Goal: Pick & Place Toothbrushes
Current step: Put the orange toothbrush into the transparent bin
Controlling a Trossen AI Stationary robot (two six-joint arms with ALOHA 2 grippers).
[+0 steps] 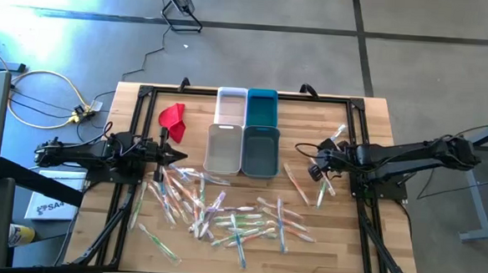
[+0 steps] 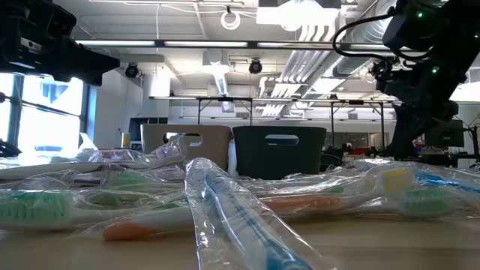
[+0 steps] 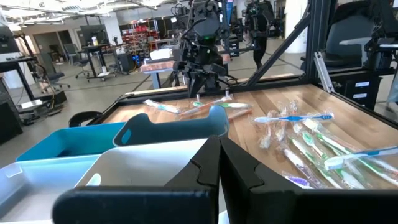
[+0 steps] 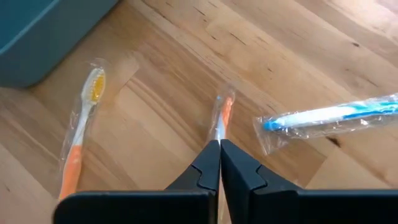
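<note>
Toothbrushes (image 1: 223, 215) mostly lie scattered on table (image 1: 378, 127); bins (image 1: 244, 136) look empty, so task barely begun. Right tool (image 4: 219, 155) pressed together, empty above orange brush. Left tool (image 3: 219, 155) shut, idle nr bins.

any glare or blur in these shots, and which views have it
High view: a bright blown-out patch on the floor at top left; the table is evenly lit. Low view: the nearest wrapped toothbrush is soft and blurred, its wrapper catching highlights, and the windows at left are blown out. Right wrist view: sharp, with small glints on the blue toothbrush's wrapper. Left wrist view: the near bins look blurred.
</note>
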